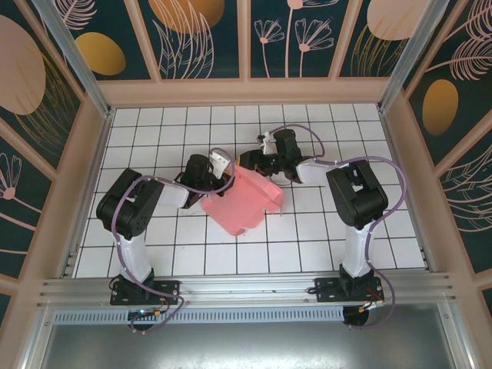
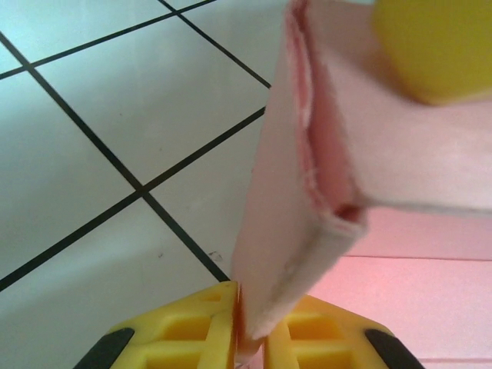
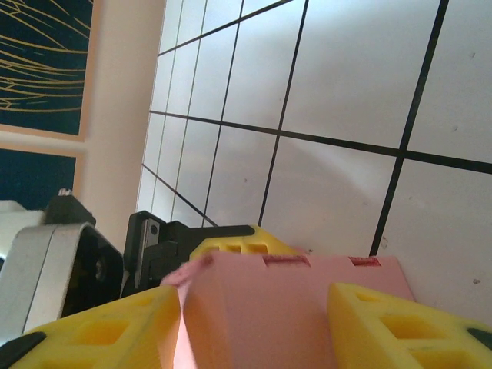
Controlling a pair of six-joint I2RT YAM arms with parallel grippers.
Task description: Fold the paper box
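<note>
One partly folded paper box (image 1: 242, 201) sits mid-worktop (image 1: 307, 246). One gripper holds it: left gripper (image 2: 247, 327) clamps one edge; right gripper (image 3: 257, 323) is closing on a folded panel.

No legible text or labels

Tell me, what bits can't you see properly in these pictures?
- Top view: where the left gripper and right gripper meet the paper box; too small, hidden by the wrists.
- Left wrist view: the box's whole shape; too close, blurry, cut off by the edges.
- Right wrist view: whether the fingers squeeze the box or just flank it; the bottom edge cuts them off.
</note>
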